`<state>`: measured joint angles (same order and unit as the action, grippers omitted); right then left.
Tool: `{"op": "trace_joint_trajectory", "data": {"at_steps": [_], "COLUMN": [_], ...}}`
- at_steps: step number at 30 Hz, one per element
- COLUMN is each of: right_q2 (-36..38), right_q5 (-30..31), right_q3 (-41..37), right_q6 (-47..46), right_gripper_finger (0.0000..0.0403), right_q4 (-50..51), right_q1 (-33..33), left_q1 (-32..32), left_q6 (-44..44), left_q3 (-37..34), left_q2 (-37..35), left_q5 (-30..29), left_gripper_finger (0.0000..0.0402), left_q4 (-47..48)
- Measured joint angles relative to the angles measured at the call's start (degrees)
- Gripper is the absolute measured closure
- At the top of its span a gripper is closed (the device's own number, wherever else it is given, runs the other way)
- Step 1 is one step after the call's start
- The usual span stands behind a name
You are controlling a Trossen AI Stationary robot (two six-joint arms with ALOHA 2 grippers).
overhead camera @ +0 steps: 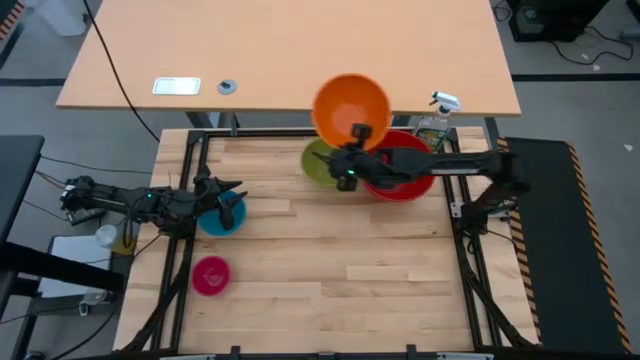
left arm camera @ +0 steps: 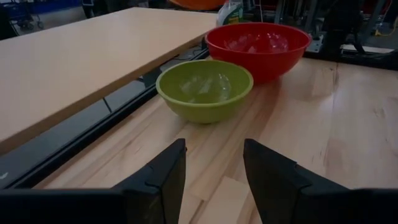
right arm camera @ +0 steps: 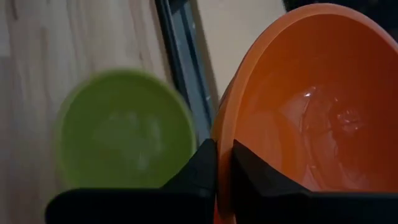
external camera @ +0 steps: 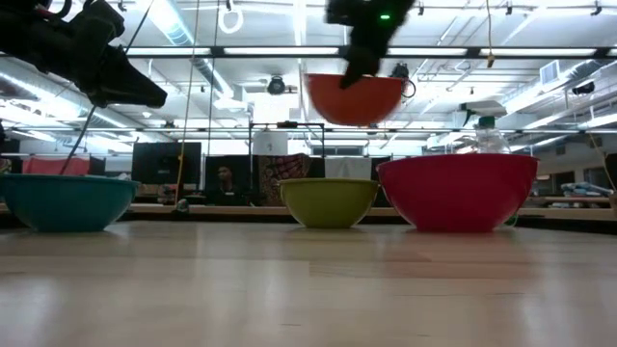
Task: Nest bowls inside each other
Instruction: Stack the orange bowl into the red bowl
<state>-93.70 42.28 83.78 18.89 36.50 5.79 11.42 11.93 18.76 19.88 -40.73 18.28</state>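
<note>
The orange bowl [overhead camera: 351,108] hangs in the air at the upper centre of the high view, its rim pinched between the fingers of the right gripper [overhead camera: 357,135]. Below it, the red bowl [overhead camera: 400,168] sits on the table [overhead camera: 340,270] with the lime green bowl [overhead camera: 322,162] just beside it to the left. Farther left the blue bowl [overhead camera: 222,214] lies under the left gripper [overhead camera: 228,194], whose fingers stand apart and grasp nothing. The magenta-pink bowl [overhead camera: 210,275] rests alone at lower left. A clear spray bottle [overhead camera: 437,122] stands behind the red bowl.
</note>
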Motion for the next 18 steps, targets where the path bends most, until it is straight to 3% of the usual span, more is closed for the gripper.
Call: {"op": "trace_joint_trajectory", "data": {"at_steps": [4, 9, 18], "right_q2": [7.44, 12.22, 11.11], "right_q5": [-1.34, -11.59, -19.45], "right_q3": [-6.13, -7.96, -14.48], "right_q6": [-11.06, -26.49, -32.83], "right_gripper_finger": [0.0369, 0.0369, 0.0369], "right_q4": [6.34, 17.14, 20.45], "right_q1": [0.03, 2.02, 3.07], "left_q1": [0.0, 0.0, 0.0], "left_q6": [-0.58, -2.51, -7.19], "left_q3": [0.0, 0.0, 0.0], "left_q2": [-0.02, -0.01, -0.02], "left_q5": [-0.13, -1.79, -3.81], "left_gripper_finger": [0.0237, 0.0237, 0.0237], "left_q4": [-0.96, -1.24, -4.53]}}
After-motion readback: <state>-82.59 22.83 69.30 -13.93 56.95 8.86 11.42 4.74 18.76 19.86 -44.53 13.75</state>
